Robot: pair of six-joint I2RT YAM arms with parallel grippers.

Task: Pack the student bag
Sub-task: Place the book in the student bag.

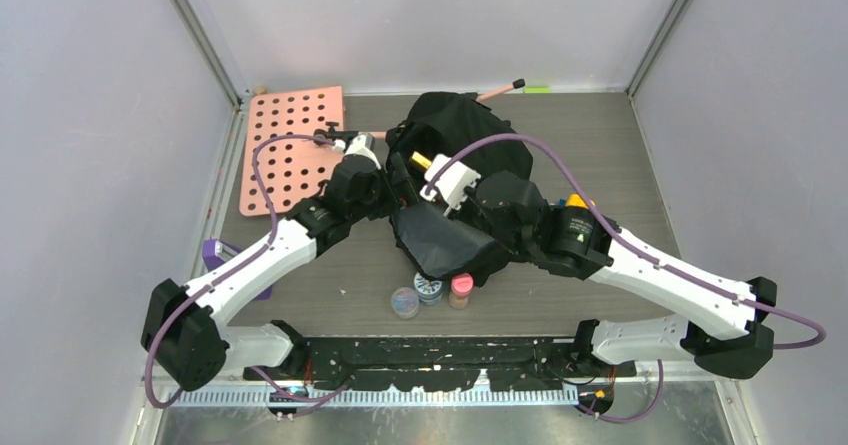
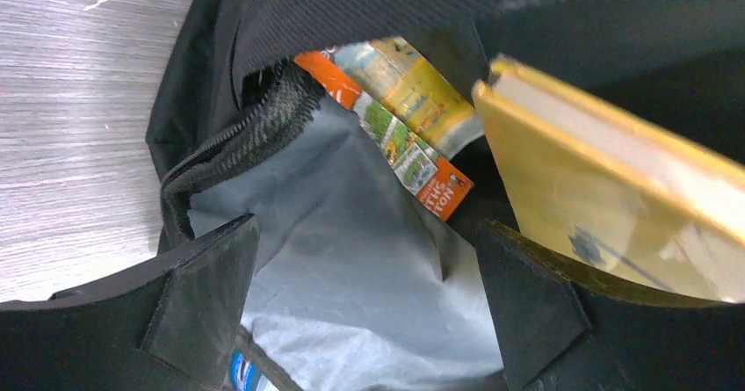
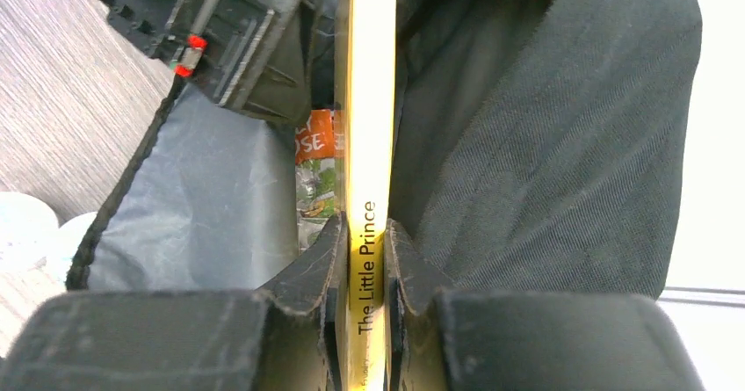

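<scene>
Large black soft fabric student bag (image 1: 455,125) mid grey wood-grain table (image 1: 620,165), mouth gaping, grey lining (image 2: 334,198) exposed. Right gripper (image 3: 362,233) clamped on thin yellow hardcover book (image 3: 369,101), edge-on in bag mouth. Left gripper (image 2: 369,268) spread wide over lining, gripping nothing. Orange paperback (image 2: 422,176) inside bag.
</scene>
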